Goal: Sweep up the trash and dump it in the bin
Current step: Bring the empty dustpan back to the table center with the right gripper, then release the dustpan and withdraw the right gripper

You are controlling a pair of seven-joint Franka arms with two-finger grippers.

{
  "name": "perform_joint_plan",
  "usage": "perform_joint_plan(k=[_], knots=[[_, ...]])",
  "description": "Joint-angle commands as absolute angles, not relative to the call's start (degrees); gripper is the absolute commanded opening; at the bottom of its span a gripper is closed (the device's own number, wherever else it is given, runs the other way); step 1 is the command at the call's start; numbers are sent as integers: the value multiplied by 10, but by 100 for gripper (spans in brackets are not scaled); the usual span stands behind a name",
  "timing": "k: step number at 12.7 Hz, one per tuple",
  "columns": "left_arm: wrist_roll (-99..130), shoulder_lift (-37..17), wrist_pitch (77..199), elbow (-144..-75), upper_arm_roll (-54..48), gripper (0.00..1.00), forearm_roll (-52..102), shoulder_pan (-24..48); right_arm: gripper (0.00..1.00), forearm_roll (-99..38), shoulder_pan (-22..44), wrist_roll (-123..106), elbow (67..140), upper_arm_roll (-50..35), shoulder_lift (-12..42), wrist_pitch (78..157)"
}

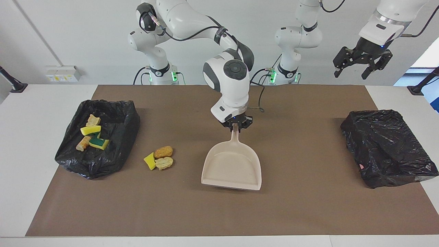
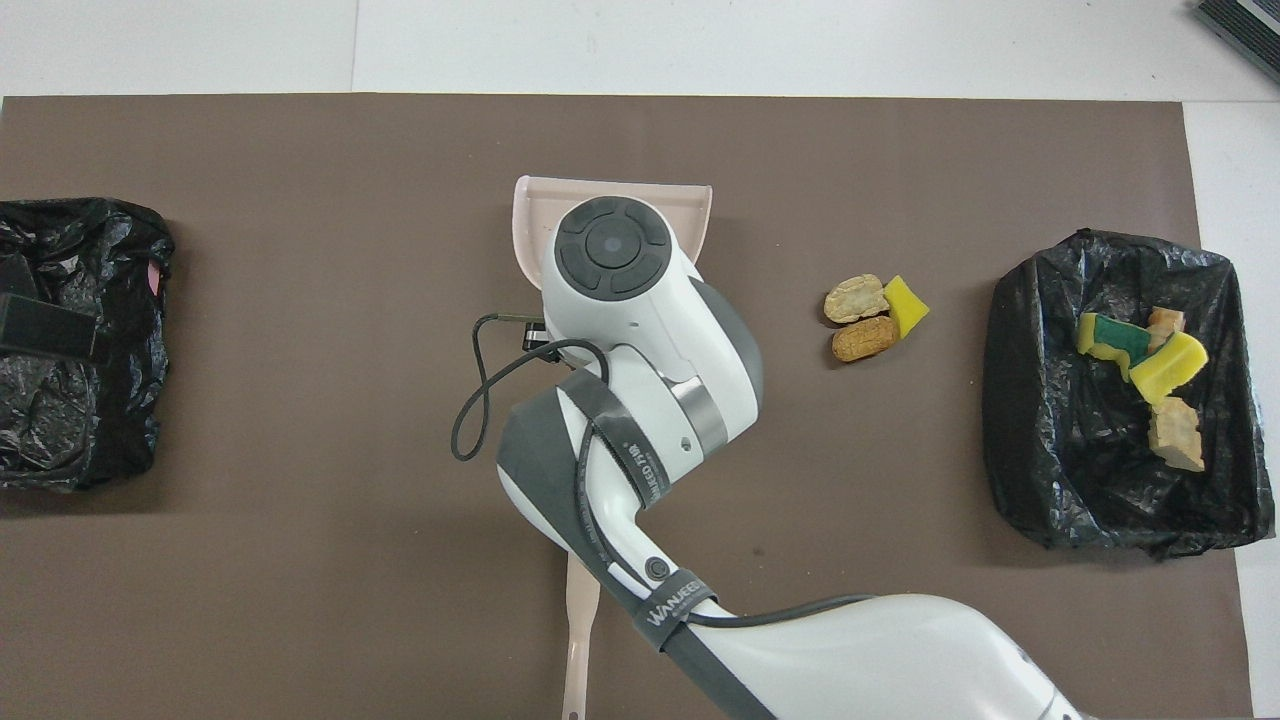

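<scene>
Three pieces of trash [image 1: 159,157] [image 2: 862,318] lie together on the brown mat beside the bin: a yellow sponge scrap and two tan lumps. Several more pieces [image 1: 91,133] [image 2: 1150,370] lie in the bin [image 1: 113,113] [image 2: 1040,470], a black bag at the right arm's end. My right gripper [image 1: 236,125] is shut on the handle of the beige dustpan [image 1: 233,168] [image 2: 690,215] over the middle of the mat. The pan's mouth faces away from the robots, low over the mat. My left gripper [image 1: 363,67] hangs open and high at the left arm's end.
A second black bag [image 1: 387,147] [image 2: 70,420] sits at the left arm's end of the mat. The beige brush [image 2: 580,640] lies near the robots' edge, mostly hidden under my right arm. White table borders the mat.
</scene>
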State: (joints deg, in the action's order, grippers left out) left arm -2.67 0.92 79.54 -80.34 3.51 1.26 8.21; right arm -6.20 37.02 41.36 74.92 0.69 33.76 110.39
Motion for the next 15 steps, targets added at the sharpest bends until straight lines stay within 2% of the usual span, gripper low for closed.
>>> perform_joint_plan(k=[1, 3, 4, 5, 6, 7, 10, 12, 15], knots=[[-28, 10, 782, -794, 32, 100, 13, 76, 0, -83, 360, 393, 729, 0, 360, 1120], [-28, 10, 782, -794, 32, 100, 13, 76, 0, -83, 363, 387, 729, -1, 380, 1123], [-28, 10, 782, -794, 32, 100, 13, 76, 17, -81, 363, 378, 734, -1, 378, 1137], [-28, 10, 782, -794, 32, 100, 13, 76, 39, -78, 363, 362, 743, -1, 377, 1152], [-28, 10, 782, -794, 32, 100, 13, 77, 72, -77, 364, 343, 746, -1, 375, 1160], [-28, 10, 782, -794, 32, 100, 13, 76, 100, -71, 365, 335, 745, 0, 374, 1157], [-28, 10, 782, -794, 32, 100, 13, 76, 100, -67, 360, 334, 746, 1, 346, 1146], [-28, 10, 782, -794, 32, 100, 13, 76, 100, -69, 351, 330, 747, 10, 317, 1104], [-28, 10, 782, -794, 33, 100, 13, 76, 100, -73, 316, 284, 762, 7, 242, 1007]])
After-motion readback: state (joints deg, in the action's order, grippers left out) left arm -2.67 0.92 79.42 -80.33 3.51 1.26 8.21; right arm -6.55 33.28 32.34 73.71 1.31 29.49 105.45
